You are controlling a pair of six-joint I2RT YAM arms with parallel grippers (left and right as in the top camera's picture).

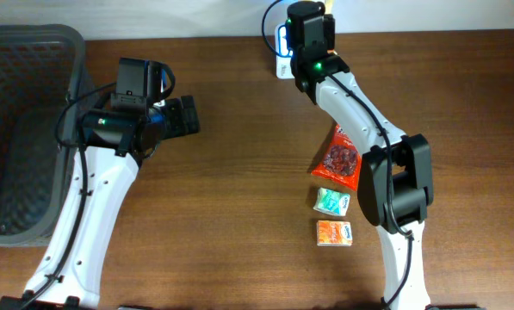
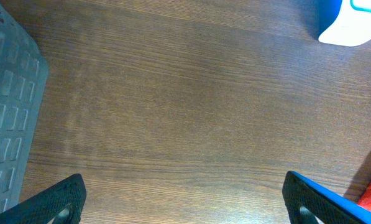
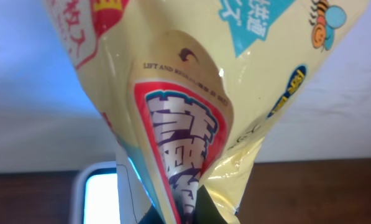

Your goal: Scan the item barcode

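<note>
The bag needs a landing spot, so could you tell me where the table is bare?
The table is bare between the left gripper and the red packet, and right of the right arm. Crowded around the green packet and orange packet.

The left arm (image 1: 93, 207) rose from the near left corner of the table (image 1: 239, 181) and bent rightward, with the left gripper (image 1: 186, 116) angled downward and its jaws spread wide. Only its fingertips (image 2: 64, 199) showed at the wrist. The right arm (image 1: 386, 172) stretched from the near edge to the far edge, the right gripper (image 1: 311, 15) pinched shut on a yellow packet (image 3: 191, 112).
</note>
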